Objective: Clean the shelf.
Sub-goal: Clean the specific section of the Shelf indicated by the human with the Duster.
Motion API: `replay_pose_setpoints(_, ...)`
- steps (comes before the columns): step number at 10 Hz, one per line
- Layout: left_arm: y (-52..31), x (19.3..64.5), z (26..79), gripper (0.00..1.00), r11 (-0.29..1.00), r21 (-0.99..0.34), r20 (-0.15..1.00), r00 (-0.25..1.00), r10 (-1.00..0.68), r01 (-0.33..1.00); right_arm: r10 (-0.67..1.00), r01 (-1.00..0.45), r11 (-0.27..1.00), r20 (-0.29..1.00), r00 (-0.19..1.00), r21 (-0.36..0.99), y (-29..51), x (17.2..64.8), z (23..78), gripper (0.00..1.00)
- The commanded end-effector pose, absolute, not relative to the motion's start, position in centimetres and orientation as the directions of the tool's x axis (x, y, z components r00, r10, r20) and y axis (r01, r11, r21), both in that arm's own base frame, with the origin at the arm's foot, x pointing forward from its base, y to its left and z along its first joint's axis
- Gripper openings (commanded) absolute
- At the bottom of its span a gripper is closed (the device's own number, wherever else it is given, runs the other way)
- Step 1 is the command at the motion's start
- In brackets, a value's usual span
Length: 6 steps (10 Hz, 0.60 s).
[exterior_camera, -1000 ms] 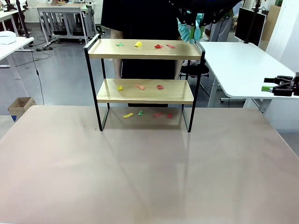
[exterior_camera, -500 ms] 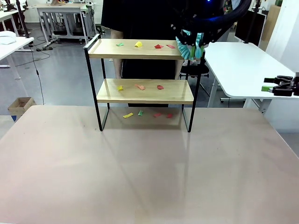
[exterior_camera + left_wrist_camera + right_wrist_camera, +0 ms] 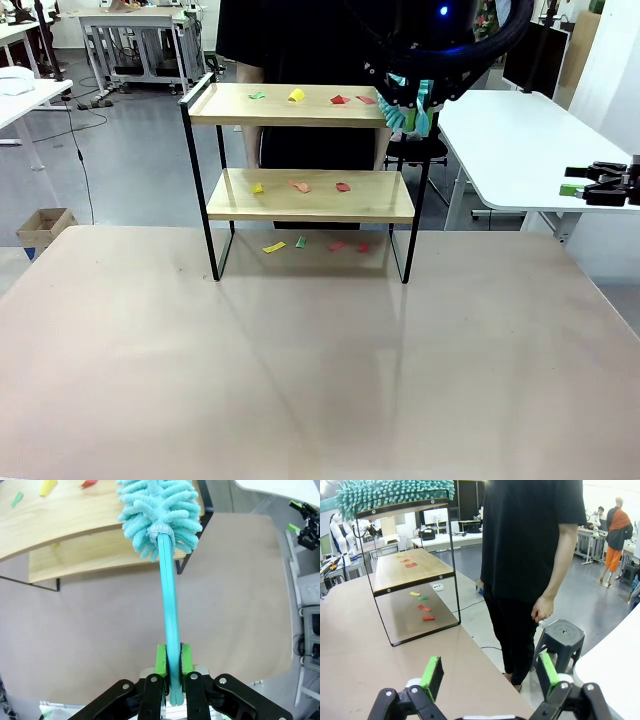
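Shelf, a small two-tier rack of light wooden boards in a thin black metal frame point(image 3: 230, 105), stands at the far side of the beige table point(image 3: 300, 380), its long axis running left to right. Small coloured paper scraps point(image 3: 296, 95) lie along the top board, with more on the lower board and on the table beneath. At the board's right end hangs the fluffy turquoise chenille duster point(image 3: 407, 112), so the scraps lie to its left; whether it touches the wood I cannot tell. The left gripper point(image 3: 173, 661) is clamped on the duster's handle, its arm reaching in from above over the shelf's right end. Farther right, well apart, the right gripper point(image 3: 490, 676) hovers with fingers spread, holding nothing.
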State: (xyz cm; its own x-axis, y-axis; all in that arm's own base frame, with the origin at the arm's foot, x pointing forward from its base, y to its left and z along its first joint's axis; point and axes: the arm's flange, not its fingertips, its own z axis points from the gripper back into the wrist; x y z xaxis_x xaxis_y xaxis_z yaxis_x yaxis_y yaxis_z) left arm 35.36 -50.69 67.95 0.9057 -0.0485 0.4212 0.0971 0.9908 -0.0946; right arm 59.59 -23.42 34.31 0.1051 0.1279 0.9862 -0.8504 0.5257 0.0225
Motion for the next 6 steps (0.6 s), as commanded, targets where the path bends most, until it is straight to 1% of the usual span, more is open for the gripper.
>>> replay_pose_setpoints(1, -48.5, 36.0, 68.8, 0.14, 0.993, -0.095, 0.377, 0.926, -0.029, 0.069, 0.13, -0.852, 0.523, 0.986, 0.101, 0.019, -23.2, 59.6, 34.6, 1.0)
replay_pose_setpoints(6, -39.8, 36.3, 69.2, 0.14, 0.995, -0.086, 0.357, 0.93, 0.085, -0.058, 0.13, -0.852, 0.523, 0.986, 0.101, 0.019, -23.2, 59.6, 34.6, 1.0)
